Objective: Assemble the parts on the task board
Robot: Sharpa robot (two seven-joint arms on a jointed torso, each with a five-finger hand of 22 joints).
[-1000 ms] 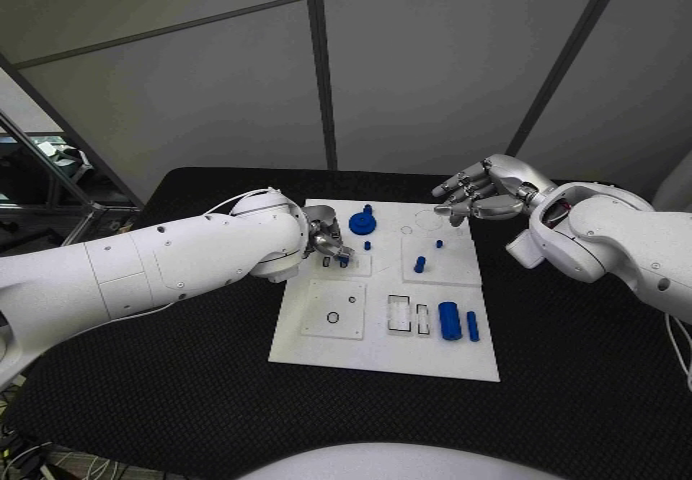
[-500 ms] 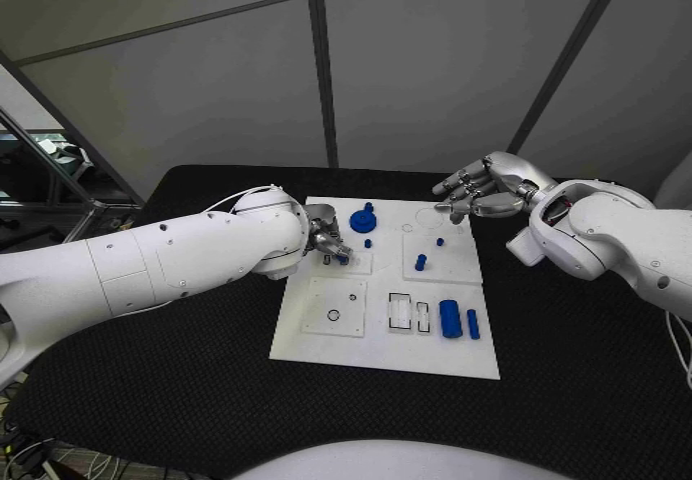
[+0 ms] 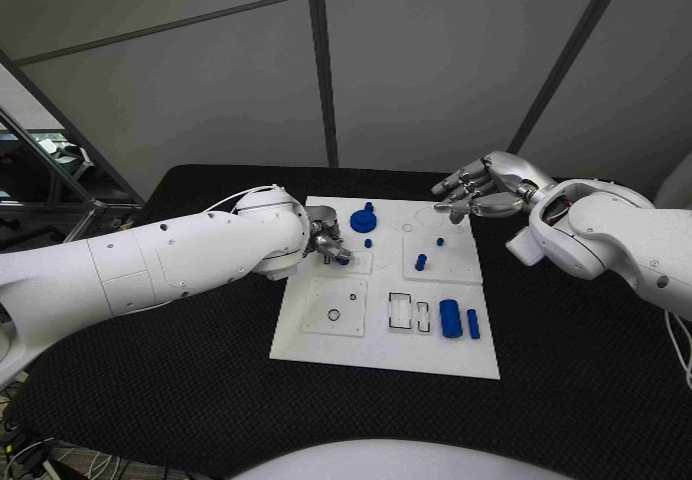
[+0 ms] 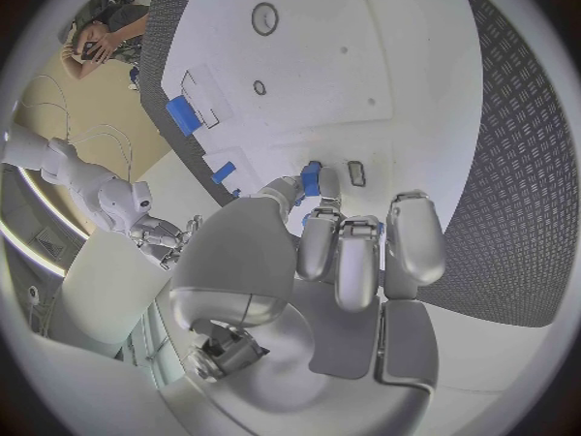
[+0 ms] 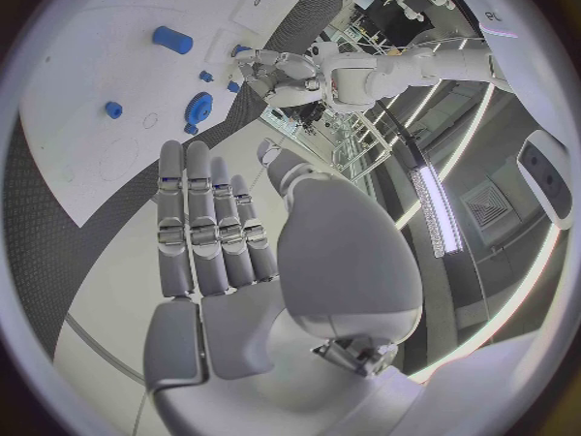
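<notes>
the left hand [image 3: 326, 237], silver metal with smooth rounded fingers, is bent down over the far left part of the task board [image 3: 346, 345]; in the left wrist view its thumb and a finger pinch a small blue part [image 4: 311, 176] whose tip touches the board just beside a small dark rectangular slot [image 4: 356, 172], while the other fingers [image 4: 412, 233] are curled beside it. the glossy white left arm [image 3: 159, 262] comes in low across the table [image 3: 144, 390], which is black with a fine woven-looking texture

the right hand [image 3: 483, 190] hovers above the far right corner of the board, grasping nothing, its fingers [image 5: 206, 213] lying straight and side by side, palm turned toward the board

the board is a flat white plate with shallow outlined recesses: a round hole [image 3: 333, 316] near its left side and narrow rectangular slots [image 3: 400, 312] in the middle. other blue parts lie on it: a round disc-like piece with a knob [image 3: 364, 220] at the far end, a small peg [image 3: 366, 243] just near it, a short peg [image 3: 420, 264] right of centre, a tiny piece [image 3: 440, 242] beyond that, a thick cylinder [image 3: 450, 319] and a thin rod [image 3: 472, 324] side by side at the right. no writing can be read
</notes>
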